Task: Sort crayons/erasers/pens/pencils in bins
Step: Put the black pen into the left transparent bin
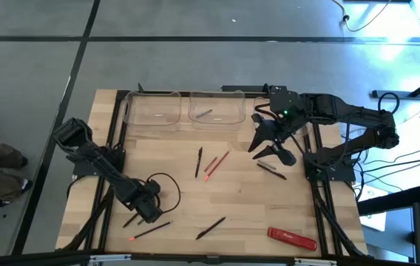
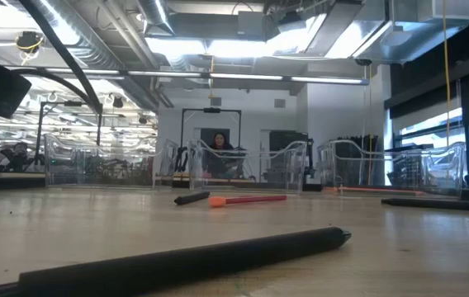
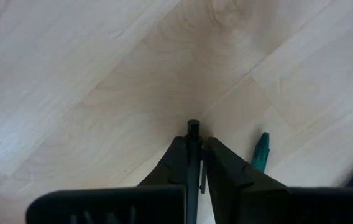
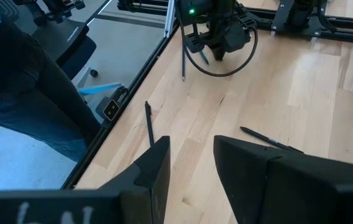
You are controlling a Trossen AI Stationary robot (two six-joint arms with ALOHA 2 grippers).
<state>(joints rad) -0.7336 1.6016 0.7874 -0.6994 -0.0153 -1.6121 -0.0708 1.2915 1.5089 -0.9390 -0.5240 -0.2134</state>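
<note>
My left gripper (image 1: 148, 210) is near the table's near left corner, pointing down and shut on a thin black pen (image 3: 193, 134). My right gripper (image 1: 272, 145) is open and empty above the table's far right part, in front of the right bin; its fingers show apart in its wrist view (image 4: 192, 163). Three clear bins stand along the far edge: left (image 1: 151, 109), middle (image 1: 216, 108) with one dark stick inside, and right (image 1: 307, 125), partly under the right arm. More black pens (image 1: 199, 162) (image 1: 271, 170) (image 1: 211, 227) lie flat on the wood. My left gripper pinches the black pen between its two fingers (image 3: 175, 163), which come from above and point down. The pen lies level across the fingers, and its end (image 3: 193, 127) sticks out just past the fingertips. I cannot tell whether that end touches the table.
Two red-orange pencils (image 1: 217, 164) lie mid-table. A stick with an orange tip (image 1: 151, 231) and a dark stick (image 1: 131, 219) lie near my left gripper, and a green-capped stick (image 3: 260, 152) lies beside its fingers. A flat red bar (image 1: 291, 238) lies near right. A person stands beyond the table's left edge (image 4: 21, 81).
</note>
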